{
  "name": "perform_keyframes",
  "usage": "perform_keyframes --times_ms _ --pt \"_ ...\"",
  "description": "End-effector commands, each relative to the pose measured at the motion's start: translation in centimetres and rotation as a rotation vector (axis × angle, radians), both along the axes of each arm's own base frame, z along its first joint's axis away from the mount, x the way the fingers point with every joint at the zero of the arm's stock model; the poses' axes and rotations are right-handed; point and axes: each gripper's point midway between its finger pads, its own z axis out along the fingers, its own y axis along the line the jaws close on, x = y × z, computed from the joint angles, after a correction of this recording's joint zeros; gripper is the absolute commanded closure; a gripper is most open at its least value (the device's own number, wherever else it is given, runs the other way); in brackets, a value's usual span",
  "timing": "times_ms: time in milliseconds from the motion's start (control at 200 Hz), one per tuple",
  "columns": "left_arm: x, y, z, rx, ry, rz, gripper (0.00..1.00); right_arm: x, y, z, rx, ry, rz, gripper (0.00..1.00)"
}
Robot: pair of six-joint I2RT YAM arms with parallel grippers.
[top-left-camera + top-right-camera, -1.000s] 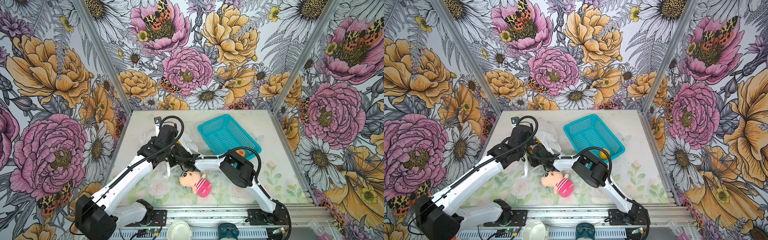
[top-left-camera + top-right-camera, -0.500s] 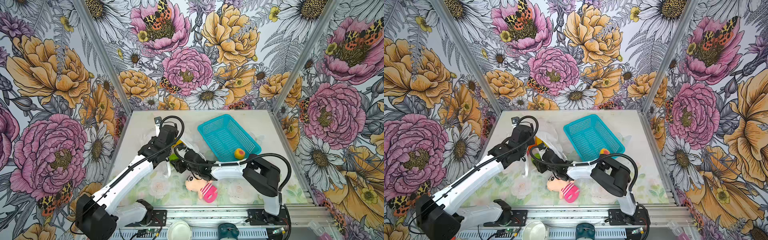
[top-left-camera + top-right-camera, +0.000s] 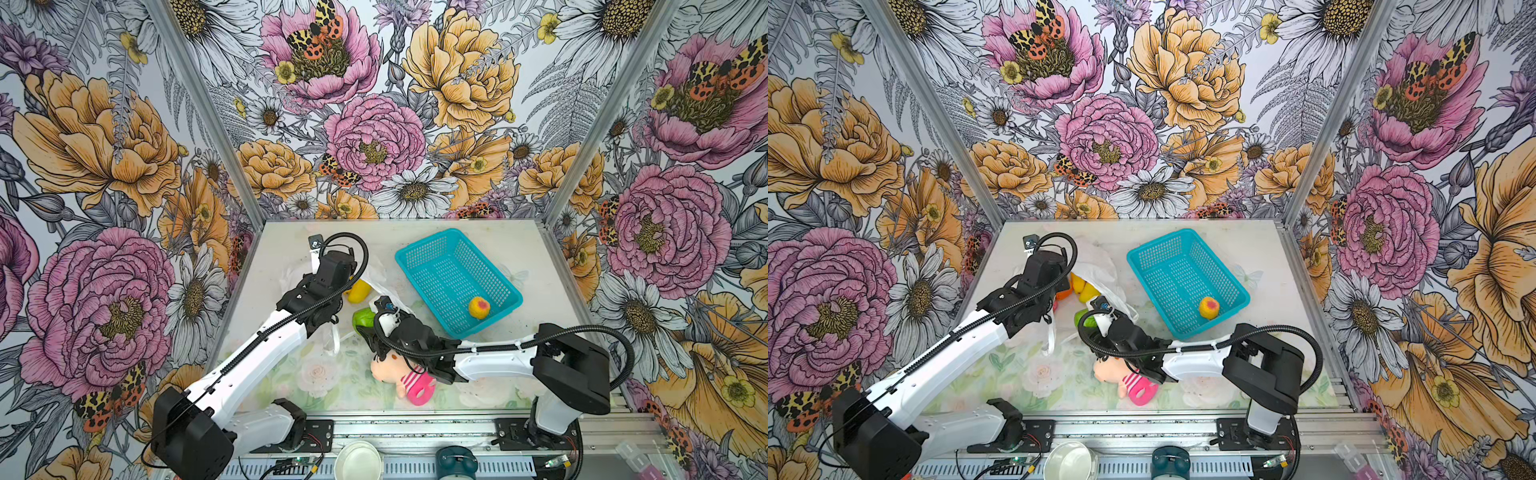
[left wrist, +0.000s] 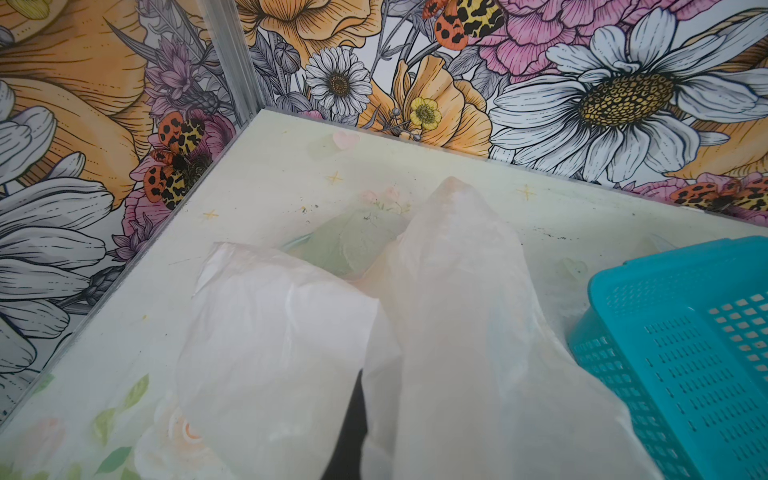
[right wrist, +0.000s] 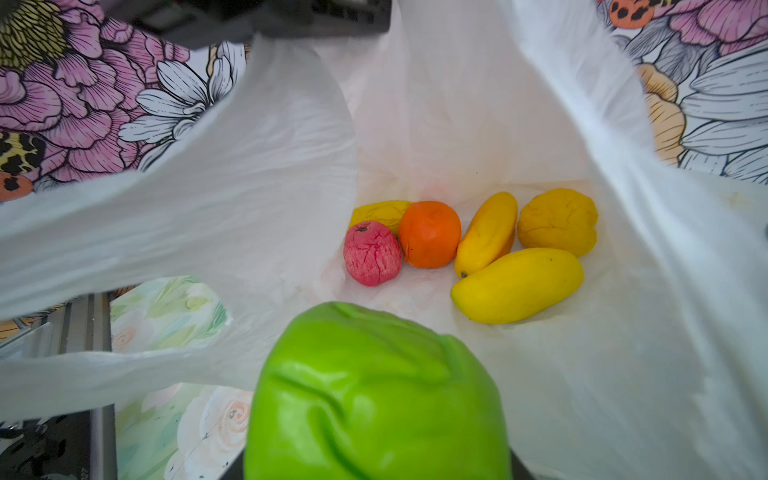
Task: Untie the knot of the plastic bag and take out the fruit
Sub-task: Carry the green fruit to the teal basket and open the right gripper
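The right gripper [image 3: 369,329] is closed partway around the green fruit [image 5: 376,395], which is held just at the open mouth of the plastic bag [image 5: 465,108]. The bag's rim is pinched by the fully closed left gripper [image 4: 353,422]. Six other fruits [image 5: 486,237] are seen lying inside the bag. One blush fruit [image 3: 478,307] is seen in the teal basket [image 3: 424,249] nearby.

Nothing here that I can read.
The walls [image 3: 374,137] carry only printed flowers and moths, and the table mat [image 3: 316,374] only pale painted roses and leaves. I see no letters, numbers, brand marks or signs clear enough to make out in any view.
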Motion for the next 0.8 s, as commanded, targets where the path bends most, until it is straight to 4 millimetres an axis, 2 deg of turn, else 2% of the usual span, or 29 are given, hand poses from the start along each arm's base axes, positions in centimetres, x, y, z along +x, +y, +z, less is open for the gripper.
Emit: perform_keyframes --times_ms 0,240,335,415,505,610,685,705,795 --pt "0.0 0.5 0.2 0.002 -0.014 0.017 1.00 -0.1 -2.1 5.5 0.107 -0.133 -0.056 0.69" --pt "0.2 0.5 -0.1 0.001 -0.006 0.017 1.00 -0.7 -7.6 10.5 0.177 -0.248 -0.156 0.71" --pt "0.1 0.4 0.2 -0.009 -0.012 0.010 1.00 0.0 -10.8 11.9 0.170 -0.288 -0.270 0.72" --pt "0.0 0.5 0.2 -0.011 -0.015 0.011 1.00 1.7 -14.1 12.2 0.166 -0.285 -0.416 0.75" --pt "0.0 0.4 0.2 -0.014 -0.015 0.009 1.00 5.1 -18.7 10.5 0.139 -0.190 -0.639 0.78" --pt "0.0 0.4 0.3 -0.010 -0.016 0.010 1.00 7.9 -22.4 7.5 0.111 -0.088 -0.767 0.80" --pt "-0.1 0.5 0.4 -0.012 -0.020 0.009 1.00 9.1 -23.8 5.7 0.096 -0.034 -0.808 0.80" --pt "-0.2 0.5 0.5 -0.015 -0.023 0.009 1.00 9.9 -25.0 5.3 0.097 -0.022 -0.844 0.80" --pt "-0.2 0.6 0.5 -0.013 -0.025 0.014 1.00 11.5 -26.0 2.8 0.094 0.058 -0.872 0.79"
